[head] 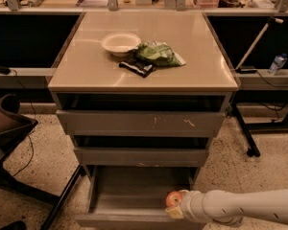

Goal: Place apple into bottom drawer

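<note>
The bottom drawer is pulled open, a wide grey tray below the two other drawers. The small red-orange apple is held over the right front part of the drawer. My gripper comes in from the right on a white arm and is shut on the apple, low over the drawer opening. The fingers are mostly hidden behind the apple and the wrist.
On the cabinet top sit a white bowl, a green chip bag and a dark snack packet. A chair stands at the left. A water bottle and a stand leg are at the right.
</note>
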### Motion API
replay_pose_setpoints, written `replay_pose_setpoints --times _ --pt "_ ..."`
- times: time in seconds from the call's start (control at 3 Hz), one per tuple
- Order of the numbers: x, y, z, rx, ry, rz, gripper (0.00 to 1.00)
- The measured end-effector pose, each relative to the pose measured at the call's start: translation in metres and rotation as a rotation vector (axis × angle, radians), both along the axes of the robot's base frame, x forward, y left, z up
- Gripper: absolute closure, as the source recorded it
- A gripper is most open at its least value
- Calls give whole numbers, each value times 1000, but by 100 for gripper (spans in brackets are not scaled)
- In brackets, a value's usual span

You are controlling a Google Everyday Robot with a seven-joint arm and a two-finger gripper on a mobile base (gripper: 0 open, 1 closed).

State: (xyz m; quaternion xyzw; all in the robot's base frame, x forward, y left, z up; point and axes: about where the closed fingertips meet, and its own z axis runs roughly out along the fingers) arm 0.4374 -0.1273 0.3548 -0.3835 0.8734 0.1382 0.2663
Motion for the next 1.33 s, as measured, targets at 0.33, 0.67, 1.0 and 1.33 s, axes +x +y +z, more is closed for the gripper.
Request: replay_pose_setpoints --times 0.33,0.67,1.0,1.33 --pt "38 2 -33 66 -37 -77 100" --pt "65 6 -56 97 -65 -117 100" --pt "68 5 -60 100 -65 -125 100" --pt "77 0 -81 95 -64 -166 100"
